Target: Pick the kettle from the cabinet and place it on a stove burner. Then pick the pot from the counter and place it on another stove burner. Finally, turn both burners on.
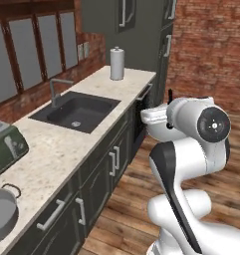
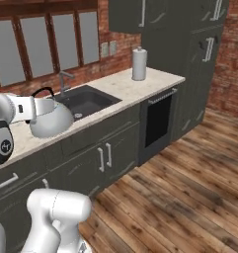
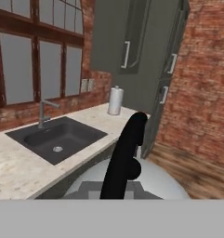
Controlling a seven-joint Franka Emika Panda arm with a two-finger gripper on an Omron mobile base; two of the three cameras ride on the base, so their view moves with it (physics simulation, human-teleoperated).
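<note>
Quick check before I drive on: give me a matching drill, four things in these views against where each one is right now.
Things:
1. kettle
2. pot
3. paper towel roll
4. tap

Places:
A. far end of the counter, by the tall cabinet
B. behind the sink
C. held in the claw
D. near end of the counter, beside the toaster

Pairs: 1-C, 2-D, 3-A, 4-B

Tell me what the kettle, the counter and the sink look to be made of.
Kettle: likely polished metal, silvery-white and smooth, with a black, possibly plastic handle. Counter: apparently stone, beige and speckled. Sink: dark matte basin, composite or coated metal; unclear which.
</note>
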